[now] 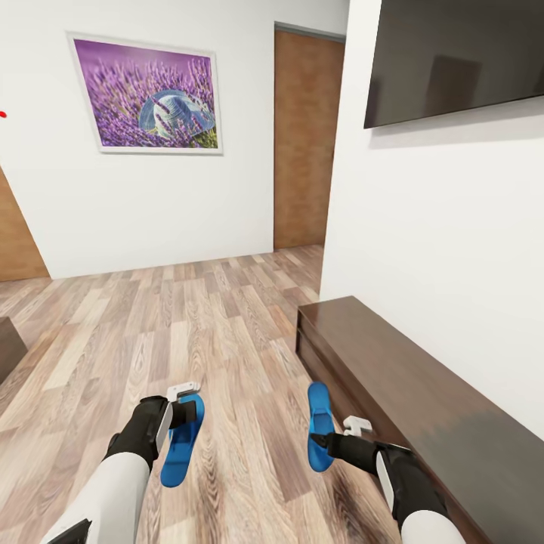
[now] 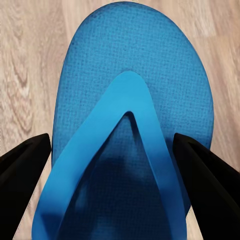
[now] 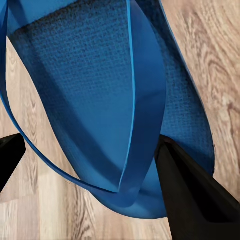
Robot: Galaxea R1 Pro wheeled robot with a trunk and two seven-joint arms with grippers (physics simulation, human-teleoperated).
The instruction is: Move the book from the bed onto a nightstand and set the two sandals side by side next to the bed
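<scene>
I hold one bright blue sandal in each hand above the wood-plank floor. My left gripper (image 1: 185, 412) is shut on the left sandal (image 1: 180, 447). In the left wrist view its black fingers (image 2: 30, 165) press both sides of that sandal (image 2: 130, 65), strap up. My right gripper (image 1: 330, 440) is shut on the other sandal (image 1: 320, 418). In the right wrist view that sandal (image 3: 85, 75) hangs tilted, and one finger (image 3: 190, 195) sits at its strap. The book, the bed and the nightstands are out of view.
A long low dark-brown sideboard (image 1: 423, 393) runs along the right wall under a wall-mounted screen (image 1: 453, 60). Ahead are a brown door (image 1: 302, 143) and a lavender picture (image 1: 147, 94). A dark furniture corner (image 1: 7, 347) shows at the left edge.
</scene>
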